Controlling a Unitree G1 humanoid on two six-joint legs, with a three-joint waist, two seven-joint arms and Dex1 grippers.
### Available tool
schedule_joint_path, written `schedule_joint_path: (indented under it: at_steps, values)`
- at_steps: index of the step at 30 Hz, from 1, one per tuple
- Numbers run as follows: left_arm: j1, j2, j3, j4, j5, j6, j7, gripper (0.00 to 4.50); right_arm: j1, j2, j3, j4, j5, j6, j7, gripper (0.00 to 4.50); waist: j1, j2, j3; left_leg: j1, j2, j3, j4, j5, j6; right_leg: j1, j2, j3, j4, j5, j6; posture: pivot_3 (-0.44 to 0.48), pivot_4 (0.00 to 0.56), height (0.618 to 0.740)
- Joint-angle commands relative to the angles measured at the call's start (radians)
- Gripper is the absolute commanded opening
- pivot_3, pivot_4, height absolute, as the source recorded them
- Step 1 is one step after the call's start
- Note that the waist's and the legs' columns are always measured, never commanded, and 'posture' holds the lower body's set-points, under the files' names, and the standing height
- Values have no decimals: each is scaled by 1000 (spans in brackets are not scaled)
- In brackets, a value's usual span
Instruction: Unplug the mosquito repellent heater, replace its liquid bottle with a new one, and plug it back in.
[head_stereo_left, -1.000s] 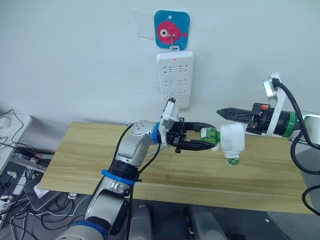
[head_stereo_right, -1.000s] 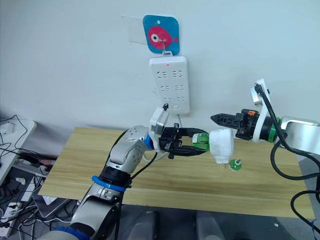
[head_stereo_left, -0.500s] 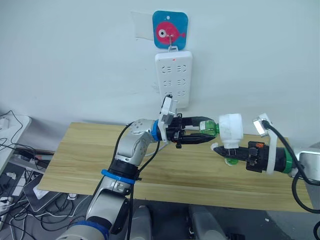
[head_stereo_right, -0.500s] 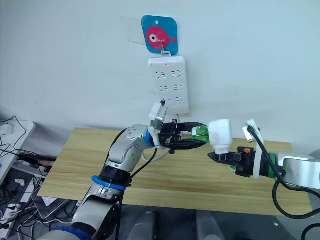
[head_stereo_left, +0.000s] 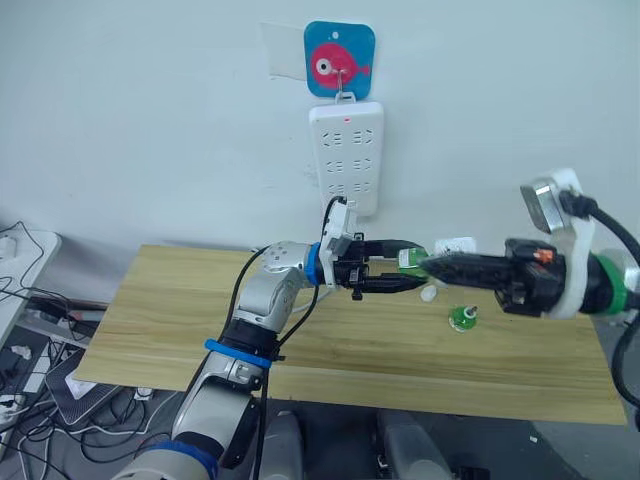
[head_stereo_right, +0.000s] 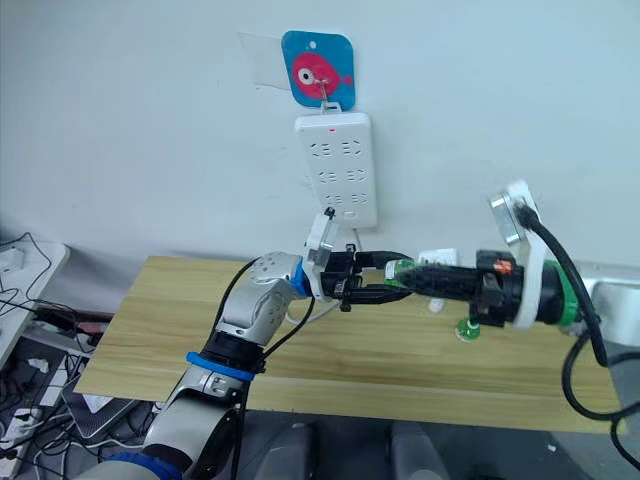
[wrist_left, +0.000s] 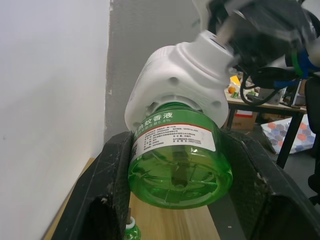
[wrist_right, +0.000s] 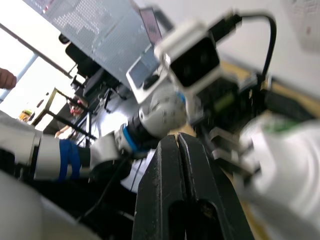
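Mosquito repellent heater (wrist_left: 182, 70), white and rounded, hangs above the wooden table (head_stereo_left: 180, 330), in front of the wall, with the green liquid bottle (wrist_left: 177, 160) screwed into its base. The left gripper (head_stereo_left: 400, 271) is clamped on that bottle, a black finger (wrist_left: 105, 195) pressed against each side. The right gripper (head_stereo_left: 440, 266) reaches in from the opposite side with its two fingers (wrist_right: 182, 195) pressed together, its tip past the heater's body. A second small green bottle (head_stereo_left: 461, 319) stands on the table below the right arm. The white power strip (head_stereo_left: 346, 155) hangs on the wall under a fish hook plate (head_stereo_left: 339, 60).
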Motion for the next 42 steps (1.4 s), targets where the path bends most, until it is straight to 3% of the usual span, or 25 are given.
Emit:
schedule_joint_path:
  at_steps: [1, 10, 17, 21, 24, 28, 34, 38, 42]
  values:
    - [-15, -6, -7, -25, -17, -2, -20, 2262, -54, 27, 11, 31, 24, -7, -72, 34, 0, 0, 0, 0, 0, 0, 0, 0, 0, 0, 0, 0, 0, 0, 0, -116, 195, 740]
    - [3, 7, -12, -58, -35, 30, -39, 2262, -146, 65, 22, 145, 24, 46, -169, 34, 0, 0, 0, -1, 0, 0, 0, 0, 0, -1, 0, 0, 0, 0, 0, -110, 198, 740]
    - [9, 12, -5, -64, -36, 36, -30, 2262, -212, 70, -21, 205, 24, 134, -86, 34, 1, 0, 0, -1, 0, 0, 0, 0, 0, -1, 0, 0, 0, 0, 0, -99, 202, 740]
    - [16, 17, -4, -70, -36, 38, -29, 2262, -242, 5, -66, 279, 24, 185, -41, 34, 4, 0, 0, -1, 0, 0, 0, 0, 0, -1, 0, 0, -1, 0, 0, -96, 202, 740]
    - [16, 18, -3, -71, -37, 40, -29, 2262, -180, -78, -104, 297, 24, 207, -25, 34, 5, 0, 0, -1, 0, 0, -1, 0, 0, -1, -1, 0, -1, 0, 0, -97, 202, 740]
    - [10, 22, -1, -70, -42, 43, -33, 2262, -43, -138, -219, 271, -39, 258, 87, 910, 7, 0, 0, -2, 0, 0, -1, 0, 0, -1, 0, 0, -2, 0, 0, -95, 203, 740]
    - [-9, 49, 0, -55, -50, 35, -83, 2262, 215, -166, -399, 99, -448, 215, 444, 3001, 8, 1, 0, -1, 0, -1, -1, 0, 0, -1, 0, -1, -2, 0, 0, -95, 200, 740]
    - [-29, 56, 7, -33, -49, 27, -106, 2262, 302, -143, -434, 26, -576, 146, 598, 4435, 4, 1, 0, 1, 0, 0, -1, 0, 0, 0, 0, 0, -1, -1, 2, -93, 196, 740]
    - [-31, 64, 5, -36, -58, 33, -139, 2262, 369, -108, -447, -58, -717, 37, 697, 4474, 4, 1, 0, 1, 0, 0, -1, 0, 0, 0, 0, 0, -1, -2, 3, -82, 195, 740]
